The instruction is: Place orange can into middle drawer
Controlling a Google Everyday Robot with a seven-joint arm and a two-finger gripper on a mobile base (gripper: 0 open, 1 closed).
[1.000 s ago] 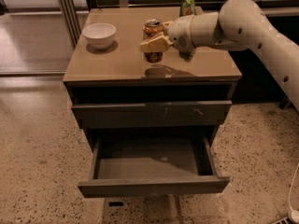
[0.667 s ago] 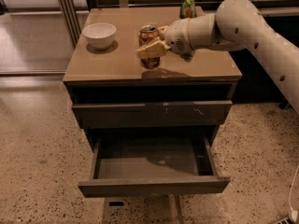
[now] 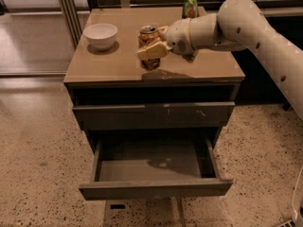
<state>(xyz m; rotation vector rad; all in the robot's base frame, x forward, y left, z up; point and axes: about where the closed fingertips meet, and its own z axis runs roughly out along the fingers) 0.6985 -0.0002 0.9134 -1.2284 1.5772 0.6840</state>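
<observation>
Grasp complete: gripper (image 3: 152, 44) closed around orange can (image 3: 148, 32), apparently just clear of cabinet top (image 3: 111, 66). Remaining: transfer into open middle drawer (image 3: 155, 189), release.

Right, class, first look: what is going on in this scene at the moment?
The robot's gripper, reaching in from the right, is closed around the orange can at the cabinet top, with a white bowl to one side and a green bag behind. Whether the can is lifted is unclear. Below, the middle drawer is pulled open with nothing in it. The can has not gone in yet.
</observation>
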